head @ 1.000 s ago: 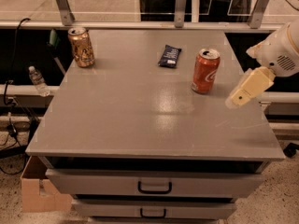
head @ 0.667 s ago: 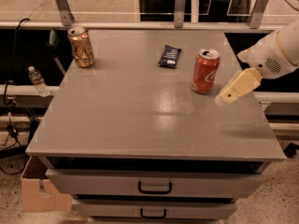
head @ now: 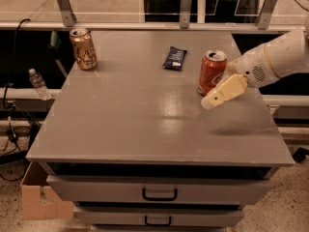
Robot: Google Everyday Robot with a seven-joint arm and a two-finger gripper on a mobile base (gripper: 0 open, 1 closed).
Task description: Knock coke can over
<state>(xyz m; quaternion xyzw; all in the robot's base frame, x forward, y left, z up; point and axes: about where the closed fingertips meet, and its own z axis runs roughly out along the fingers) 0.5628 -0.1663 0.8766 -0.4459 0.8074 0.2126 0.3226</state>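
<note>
The coke can (head: 211,71), red-orange with a silver top, stands upright on the right part of the grey table (head: 135,115). My gripper (head: 218,94) reaches in from the right on a white arm. Its cream finger lies just in front of and to the right of the can's base, close to it or touching it. The can's lower right side is partly covered by the finger.
A gold-brown can (head: 83,48) stands upright at the table's far left corner. A dark blue snack packet (head: 174,58) lies at the back, left of the coke can. A plastic bottle (head: 38,84) and a cardboard box (head: 38,197) are off the table's left side. Drawers sit under the tabletop.
My gripper has moved left and slightly toward the coke can, from clear of its right side to right beside its base. The can still stands upright.
</note>
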